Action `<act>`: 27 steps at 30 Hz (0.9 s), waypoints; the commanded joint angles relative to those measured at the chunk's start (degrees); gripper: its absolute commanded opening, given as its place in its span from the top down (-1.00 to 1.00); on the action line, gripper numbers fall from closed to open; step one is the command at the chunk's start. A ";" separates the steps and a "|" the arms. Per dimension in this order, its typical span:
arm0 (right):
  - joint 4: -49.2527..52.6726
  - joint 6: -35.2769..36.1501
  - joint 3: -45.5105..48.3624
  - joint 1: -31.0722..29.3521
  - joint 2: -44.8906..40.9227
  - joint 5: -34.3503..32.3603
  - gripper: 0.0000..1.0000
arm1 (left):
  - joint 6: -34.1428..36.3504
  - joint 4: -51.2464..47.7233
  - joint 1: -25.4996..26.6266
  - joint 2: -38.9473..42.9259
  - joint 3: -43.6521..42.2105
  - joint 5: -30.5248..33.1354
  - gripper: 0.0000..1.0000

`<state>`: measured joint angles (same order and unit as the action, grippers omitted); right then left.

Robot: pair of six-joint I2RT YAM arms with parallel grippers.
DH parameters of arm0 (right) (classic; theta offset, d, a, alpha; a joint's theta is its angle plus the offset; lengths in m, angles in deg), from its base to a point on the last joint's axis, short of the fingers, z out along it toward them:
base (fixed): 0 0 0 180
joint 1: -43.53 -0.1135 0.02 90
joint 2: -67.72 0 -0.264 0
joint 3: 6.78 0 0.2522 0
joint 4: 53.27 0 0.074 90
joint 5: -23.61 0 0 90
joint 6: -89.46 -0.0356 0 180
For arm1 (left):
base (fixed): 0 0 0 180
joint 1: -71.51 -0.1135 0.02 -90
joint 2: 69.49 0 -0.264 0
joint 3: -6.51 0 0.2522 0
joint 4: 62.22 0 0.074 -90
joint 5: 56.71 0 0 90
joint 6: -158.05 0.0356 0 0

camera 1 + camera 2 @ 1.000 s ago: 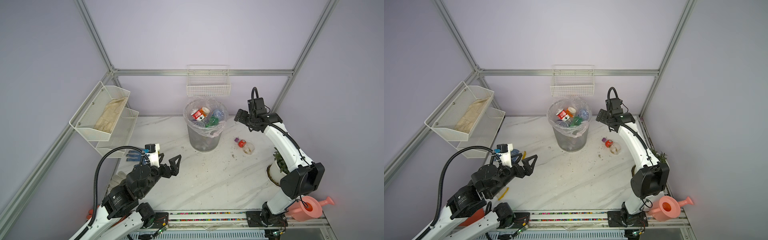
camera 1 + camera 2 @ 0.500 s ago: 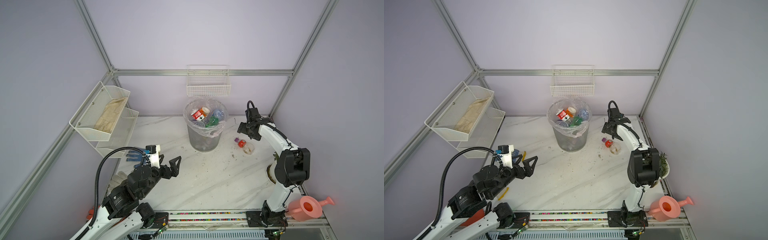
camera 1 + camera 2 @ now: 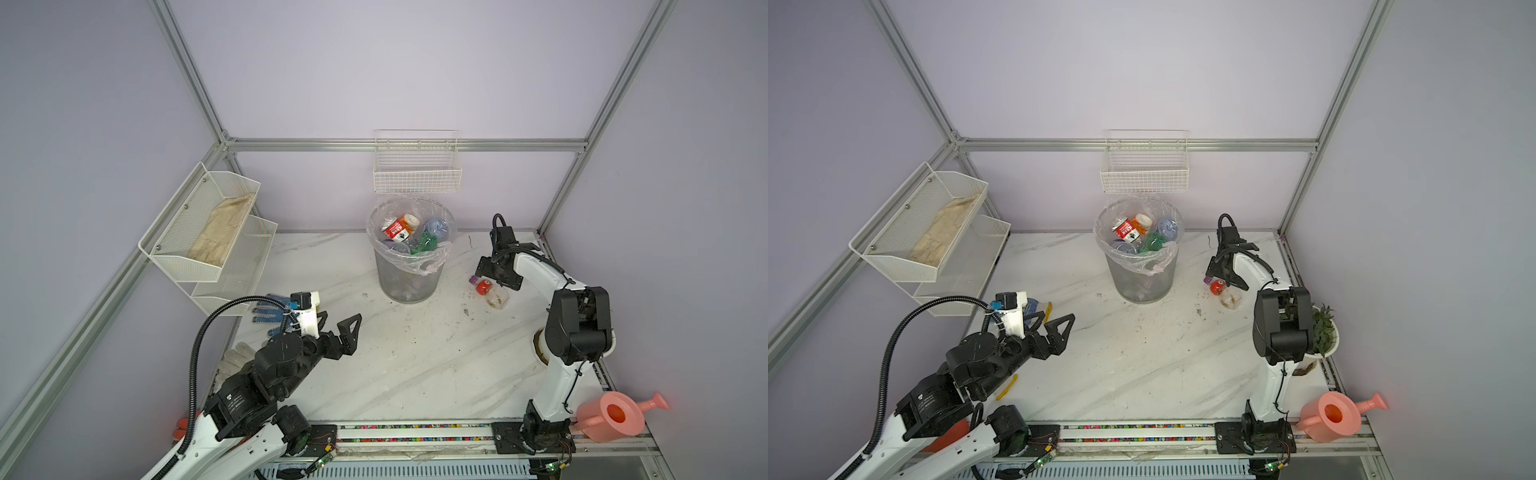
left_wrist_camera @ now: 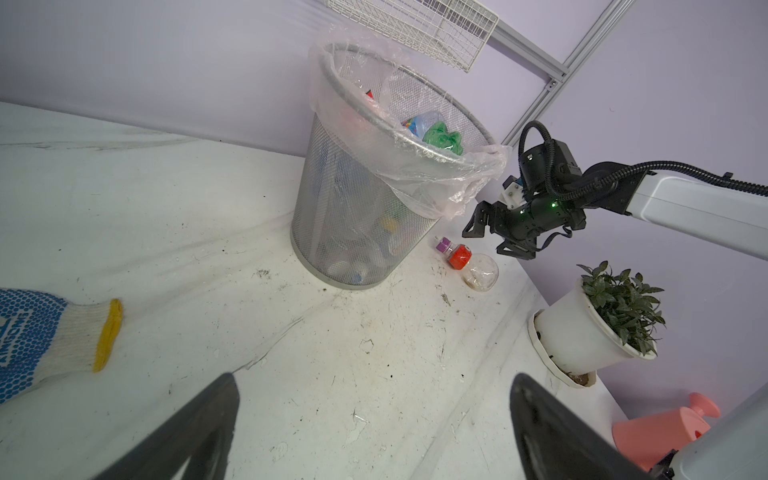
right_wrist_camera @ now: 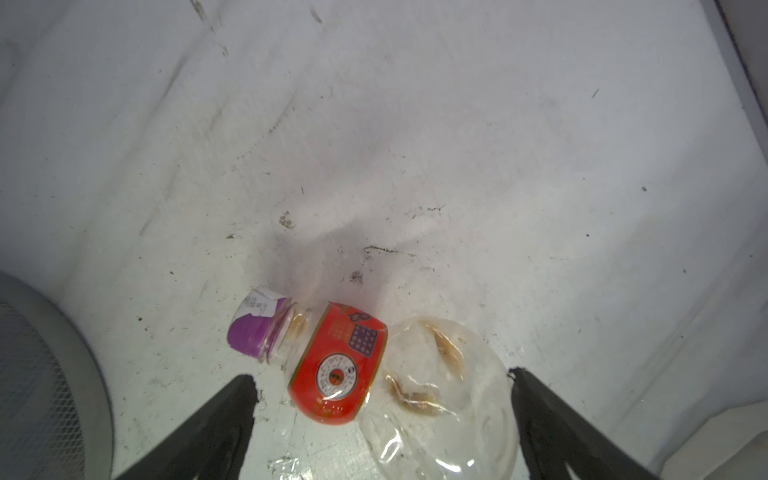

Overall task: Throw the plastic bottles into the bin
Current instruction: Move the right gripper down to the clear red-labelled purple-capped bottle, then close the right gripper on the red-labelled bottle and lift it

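Observation:
One plastic bottle (image 5: 336,374), clear with a red label and a purple cap, lies on its side on the white table right of the bin (image 3: 409,270) in both top views. My right gripper (image 5: 380,378) is open just above and behind it, its fingers not yet around its body. The same bottle (image 3: 489,291) (image 3: 1223,291) (image 4: 471,266) and right gripper (image 3: 497,281) (image 3: 1226,281) (image 4: 486,243) show elsewhere. Several bottles (image 3: 411,235) (image 3: 1144,235) lie inside the bag-lined mesh bin (image 3: 1142,274) (image 4: 353,216). My left gripper (image 3: 341,321) (image 3: 1057,321) (image 4: 374,380) hangs open and empty over the near left table.
Blue-dotted gloves (image 3: 270,311) (image 4: 41,332) lie near the left gripper. A potted plant (image 3: 1323,332) (image 4: 598,328) stands by the right arm's elbow, a pink watering can (image 3: 615,415) at the front right corner. White wire baskets (image 3: 415,174) hang on the back and left walls.
My right gripper has swung down from beside the bin's rim toward the table and is now just above and behind the red-labelled bottle. The left arm has stayed put.

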<state>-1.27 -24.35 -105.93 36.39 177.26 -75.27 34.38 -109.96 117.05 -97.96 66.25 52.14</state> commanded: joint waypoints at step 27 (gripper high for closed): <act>-10.17 -1.82 15.94 -0.07 -5.48 9.22 -0.87 | -1.49 0.84 0.42 0.35 -2.73 -0.60 -1.00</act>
<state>-9.73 -24.94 -91.06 36.39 174.20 -67.58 34.10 -110.04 117.05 -97.74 65.75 51.97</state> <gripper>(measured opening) 0.936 0.998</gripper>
